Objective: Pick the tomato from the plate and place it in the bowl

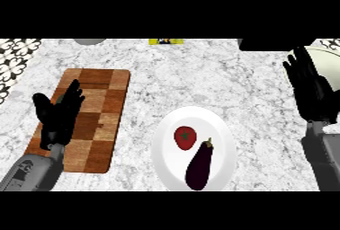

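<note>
A red tomato [185,137] with a green stem lies on a white plate [172,164] at the lower middle of the counter. Beside it on the same plate lies a dark purple eggplant [200,167]. My right hand [309,87] is raised at the right edge with straight fingers, well right of the plate and holding nothing. It covers part of a pale bowl [330,57] at the top right corner. My left hand [58,114] is open over the wooden cutting board [100,108] at the left, fingers up, holding nothing.
A dark object [272,44] sits at the back right edge. A yellow item [165,41] and a grey round thing [88,41] show at the back edge. Patterned tiles [15,60] border the counter at the left.
</note>
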### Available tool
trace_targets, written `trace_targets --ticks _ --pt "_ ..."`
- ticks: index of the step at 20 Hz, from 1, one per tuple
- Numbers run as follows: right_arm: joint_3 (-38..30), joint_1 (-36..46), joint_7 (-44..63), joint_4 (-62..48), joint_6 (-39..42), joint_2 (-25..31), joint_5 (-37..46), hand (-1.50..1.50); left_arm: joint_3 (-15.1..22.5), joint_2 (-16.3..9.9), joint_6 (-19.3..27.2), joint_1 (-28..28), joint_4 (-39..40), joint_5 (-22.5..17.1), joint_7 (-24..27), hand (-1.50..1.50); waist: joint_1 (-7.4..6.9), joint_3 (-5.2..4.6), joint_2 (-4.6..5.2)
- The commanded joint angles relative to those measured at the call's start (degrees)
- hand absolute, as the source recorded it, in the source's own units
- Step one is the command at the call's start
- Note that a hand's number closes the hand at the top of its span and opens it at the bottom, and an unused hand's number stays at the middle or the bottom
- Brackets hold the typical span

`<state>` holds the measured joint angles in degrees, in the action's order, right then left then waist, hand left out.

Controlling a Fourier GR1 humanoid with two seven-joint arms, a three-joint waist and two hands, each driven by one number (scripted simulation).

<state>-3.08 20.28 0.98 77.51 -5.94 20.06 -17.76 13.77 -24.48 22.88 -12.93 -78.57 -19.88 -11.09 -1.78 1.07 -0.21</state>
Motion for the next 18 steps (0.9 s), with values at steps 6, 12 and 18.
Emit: trace_targets --ticks 6,12,18 --pt "20.23 2.40 -4.18 10.46 7.61 1.67 16.01 1.50 5.12 5.06 -10.95 0.20 -8.61 -4.25 5.47 0.00 0.97 -1.42 -0.63" --pt "29.10 -9.57 -9.84 11.26 -10.85 -6.56 32.20 -1.50 5.60 6.52 -14.50 1.91 -8.48 -5.66 7.68 0.00 1.87 -1.11 0.10" --pt "40.35 -9.34 4.76 20.36 -8.91 0.94 50.70 -1.50 6.35 7.91 -13.49 2.83 -8.18 -4.47 8.04 0.00 3.06 -1.31 -0.37"
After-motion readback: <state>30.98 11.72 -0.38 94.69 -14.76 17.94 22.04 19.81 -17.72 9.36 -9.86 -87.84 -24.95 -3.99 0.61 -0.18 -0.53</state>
